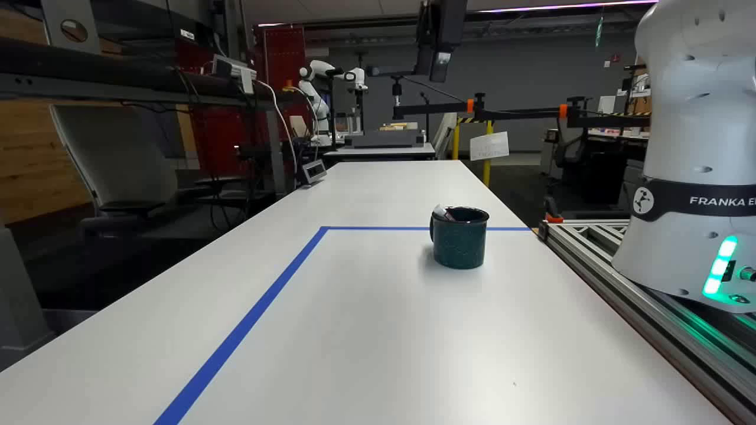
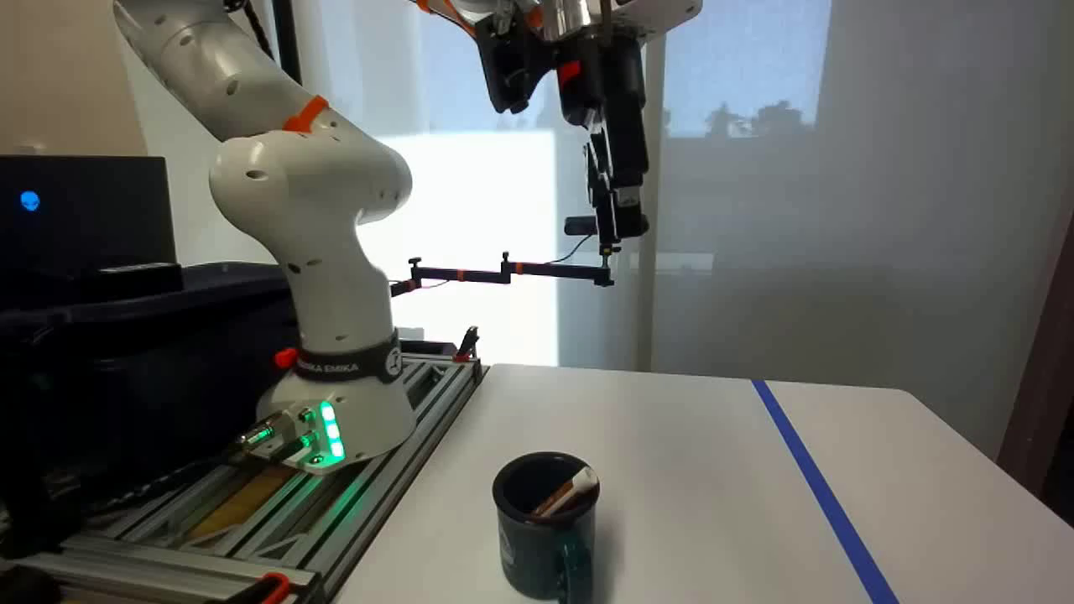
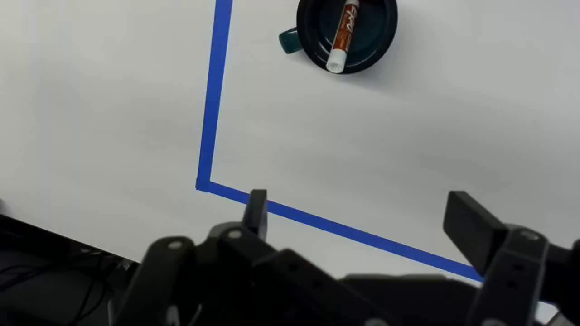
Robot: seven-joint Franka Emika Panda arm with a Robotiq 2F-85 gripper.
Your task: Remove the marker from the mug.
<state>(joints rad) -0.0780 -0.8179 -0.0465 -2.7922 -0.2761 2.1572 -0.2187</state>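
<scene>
The mug is dark teal-green and stands upright on the white table, in both exterior views [image 1: 459,245] [image 2: 537,545] and at the top of the wrist view [image 3: 374,38]. The marker is reddish-brown with a white end and leans inside the mug, its white end at the rim. It shows in both exterior views [image 1: 441,211] [image 2: 564,497] and in the wrist view [image 3: 344,31]. Its lower end is inside the mug. My gripper is high above the table, apart from the mug, in both exterior views [image 1: 430,68] [image 2: 619,226]. In the wrist view [image 3: 358,203] its fingers are wide apart with nothing between them.
Blue tape [image 1: 260,307] marks lines on the white table [image 1: 384,330]. The robot base stands on a metal rail frame [image 2: 436,436] along one edge. A jointed camera bar [image 1: 520,111] reaches over the table's far end. A small grey device [image 1: 314,171] sits at the table's edge.
</scene>
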